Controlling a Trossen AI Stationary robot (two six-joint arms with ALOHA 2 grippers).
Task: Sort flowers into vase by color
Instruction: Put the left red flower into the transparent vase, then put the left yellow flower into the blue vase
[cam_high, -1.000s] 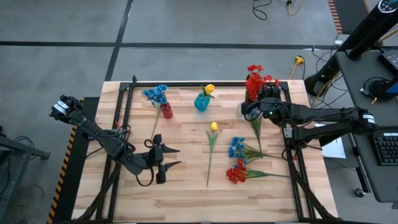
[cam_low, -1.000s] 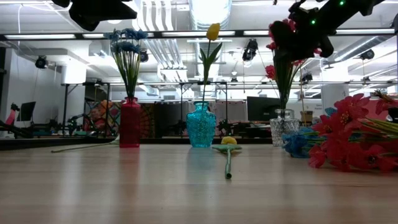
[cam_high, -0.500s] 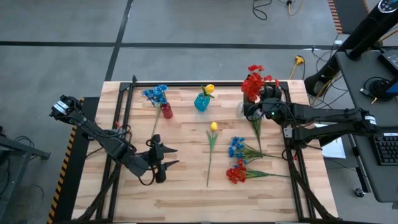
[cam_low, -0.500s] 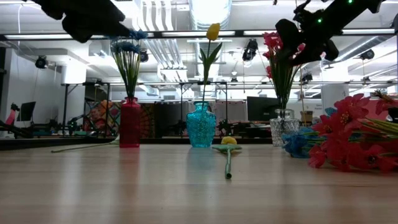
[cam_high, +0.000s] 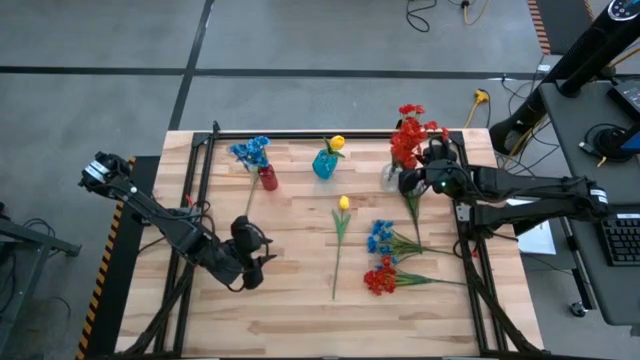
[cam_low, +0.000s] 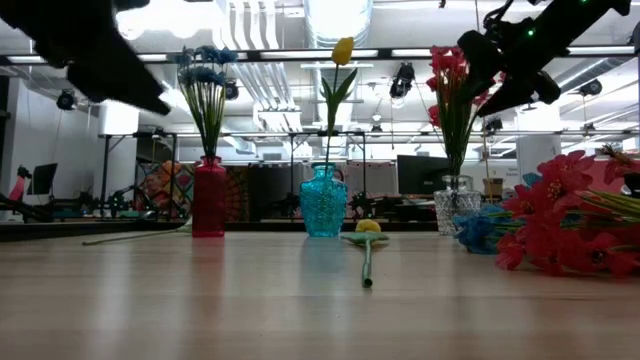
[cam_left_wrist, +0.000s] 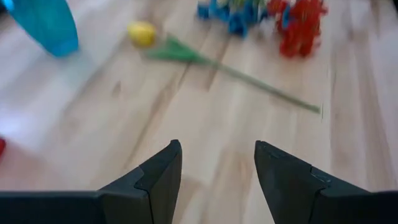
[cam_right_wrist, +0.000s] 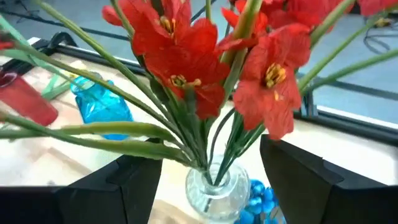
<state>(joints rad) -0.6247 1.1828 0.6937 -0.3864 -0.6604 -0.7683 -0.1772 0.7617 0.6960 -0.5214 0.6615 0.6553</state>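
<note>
Right hand (cam_right_wrist: 205, 168) open; three vases (cam_high: 324, 164).

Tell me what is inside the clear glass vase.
The clear glass vase holds red flowers on green stems. The stems crowd through its neck; they can be seen through the glass, reaching down inside. The right gripper is open beside it.

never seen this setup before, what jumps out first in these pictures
Three small vases stand in a row along the table's far side: a red vase holding blue flowers, a blue glass vase with one yellow tulip, and a clear glass vase full of red flowers. The right tool hangs open just beside that red bunch. Loose blue and red sprays and a yellow tulip lie on the wooden table.
</note>
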